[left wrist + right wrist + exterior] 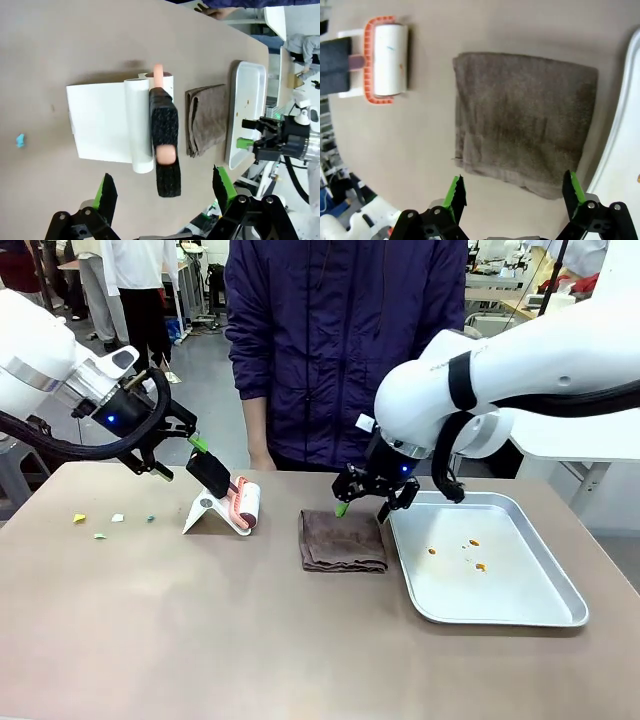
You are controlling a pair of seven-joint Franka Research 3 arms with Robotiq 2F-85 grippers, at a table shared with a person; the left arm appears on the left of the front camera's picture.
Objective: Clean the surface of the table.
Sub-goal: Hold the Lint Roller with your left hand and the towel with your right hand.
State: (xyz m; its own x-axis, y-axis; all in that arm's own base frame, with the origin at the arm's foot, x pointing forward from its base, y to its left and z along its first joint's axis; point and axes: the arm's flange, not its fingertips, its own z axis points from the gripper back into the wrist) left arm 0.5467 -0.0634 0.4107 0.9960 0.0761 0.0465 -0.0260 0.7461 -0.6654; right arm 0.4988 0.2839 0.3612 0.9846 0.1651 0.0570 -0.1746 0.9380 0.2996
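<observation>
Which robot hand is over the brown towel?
The right hand, open above the folded brown towel beside the metal tray. The left hand is by the lint roller instead.

table (200, 640) was plain tan-brown | cloth (342, 542) was dark brown | tray (500, 618) was silver, flecked orange | roller (248, 506) was white, salmon-framed, black-handled | scraps (79, 518) were yellow, white, teal

Tan surface (200, 640): paper scraps (100, 521) far left, lint roller (247, 506) on white stand (204, 513), folded brown cloth (343, 543) centre, silver tray (500, 590) right, orange crumbs (474, 542) inside.
</observation>
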